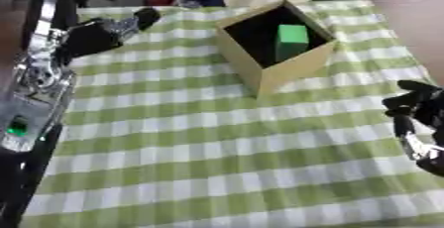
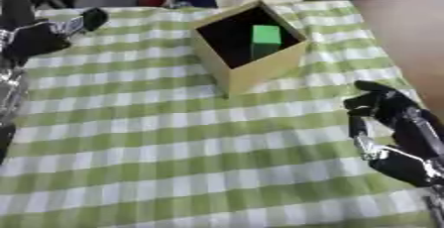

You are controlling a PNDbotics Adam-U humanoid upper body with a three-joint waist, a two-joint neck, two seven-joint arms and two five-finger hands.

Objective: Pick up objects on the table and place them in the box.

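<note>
Your box [image 1: 276,63] sits toward the far side of the surface [image 1: 208,162], turned so one corner points at you, and the green block [image 1: 292,40] stands inside it against the dark interior, its top below the rim. Your left hand [image 1: 100,34] hovers at the far left over the checked cloth, well apart from the box, fingers open and holding nothing. Your right hand [image 2: 390,123] shows at the right edge, nearer you than the box, fingers bent inward and relaxed, also holding nothing. Between the two hands a wide stretch of green-and-white cloth runs all the way down to the near edge. The right rim of the surface lies just beside your right hand, with a bare brown strip past it.
</note>
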